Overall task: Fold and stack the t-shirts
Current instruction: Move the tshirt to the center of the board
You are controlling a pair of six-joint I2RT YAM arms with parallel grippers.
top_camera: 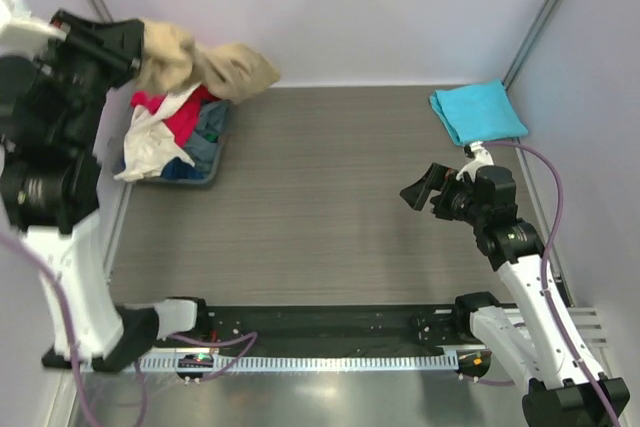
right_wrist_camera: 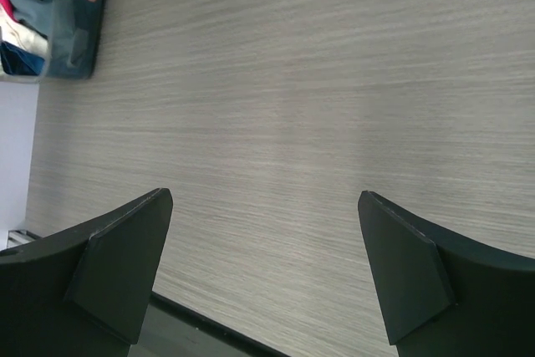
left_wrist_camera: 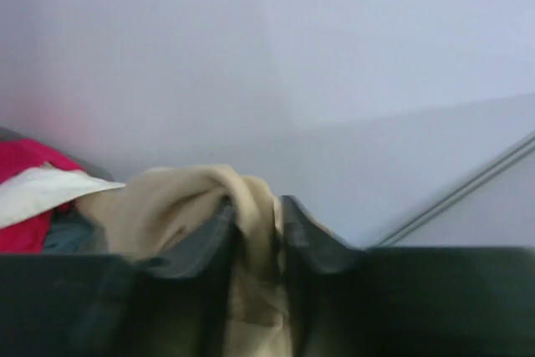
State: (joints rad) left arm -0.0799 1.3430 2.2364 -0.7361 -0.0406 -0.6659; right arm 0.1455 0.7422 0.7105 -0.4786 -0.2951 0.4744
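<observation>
Tan cloth hangs bunched from the left pincer (top_camera: pixel 140 47) in the overhead view: the tan t-shirt (top_camera: pixel 205 69) is lifted above the far left corner of the desk (top_camera: pixel 320 197), its loose end drooping over the bin (top_camera: pixel 205 175). In the bin lie a red t-shirt (top_camera: pixel 185 117), a white t-shirt (top_camera: pixel 150 147) spilling over the left rim, and a blue-grey t-shirt (top_camera: pixel 210 129) beneath them. At the far right corner of the desk a turquoise t-shirt (top_camera: pixel 478 110) lies folded flat, well apart from the bin. The right pincer (top_camera: pixel 425 187) hangs over bare desk on the right side, near the turquoise t-shirt but not touching it, fingers spread.

From the left wrist, the left pincer (left_wrist_camera: pixel 259 240) is clamped on a fold of the tan t-shirt (left_wrist_camera: pixel 184 206), which bulges up between and around the two dark fingers. Lower left, the red t-shirt (left_wrist_camera: pixel 25 165), the white t-shirt (left_wrist_camera: pixel 42 194) and a patch of the blue-grey t-shirt (left_wrist_camera: pixel 71 236) show behind it.

From the right wrist, the right pincer (right_wrist_camera: pixel 263 198) stands wide apart with nothing between its fingers, above the wood-grain desk (right_wrist_camera: pixel 292 81). A corner of the bin (right_wrist_camera: pixel 79 48) shows at the top left.
</observation>
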